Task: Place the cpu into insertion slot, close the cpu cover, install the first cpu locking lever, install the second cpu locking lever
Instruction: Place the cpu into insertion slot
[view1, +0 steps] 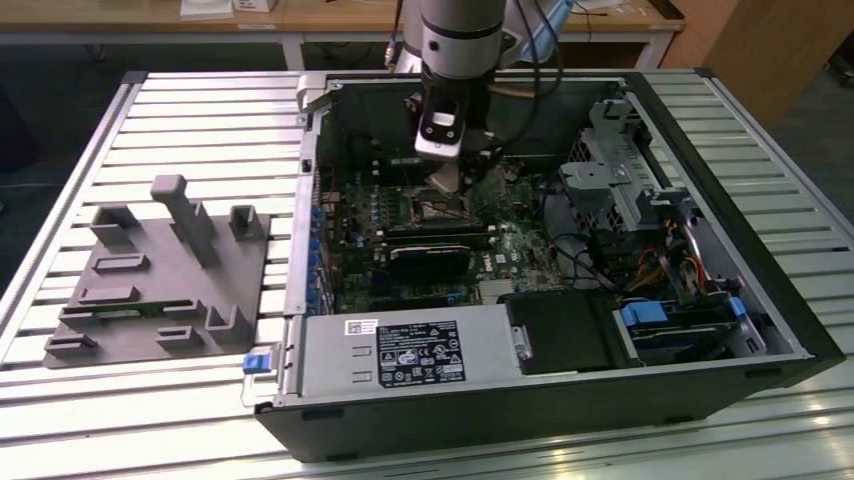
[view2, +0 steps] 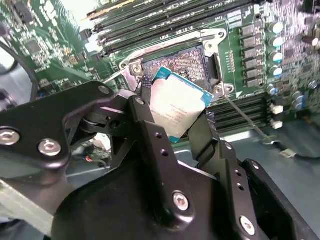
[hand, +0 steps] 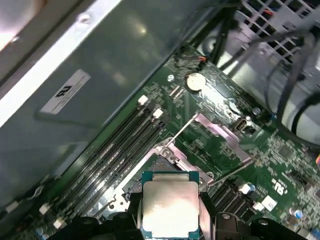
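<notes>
In the exterior view a grey moulded fixture (view1: 160, 270) sits on the slatted desk (view1: 200, 110) at the exterior view's left. In the middle lies an open computer case (view1: 534, 420). The arm (view1: 461, 40) reaches down into it, with the end effector (view1: 451, 178) low over the green motherboard (view1: 514, 245). It hangs just beside the insertion slot (view1: 441, 207), and the black graphics card (view1: 427, 255) lies near. Drive bays (view1: 667, 320) and cables fill the exterior view's right. What the end effector carries is too small to tell from there. Both wrist views settle it: the end effector (view2: 173, 112) (hand: 169, 216) pinches the cpu (view2: 175, 107) (hand: 169, 207) by two opposite edges between its black fingers (view2: 205, 135). The first wrist view adds the cpu cover (hand: 222, 137), a silvery frame swung up and open beside the slot, and a thin wire locking lever (hand: 181, 131) standing free. It also takes in the long memory slots (hand: 115, 155) and a round coin cell (hand: 195, 81). The second wrist view shows the insertion slot (view2: 185, 65) closer, its dark bed bare inside a metal-edged rim. The cpu is held tilted over one corner of it, not seated. The cpu is a flat square with a dull silver-grey face carrying faint print, edged by a thin blue-green board.
</notes>
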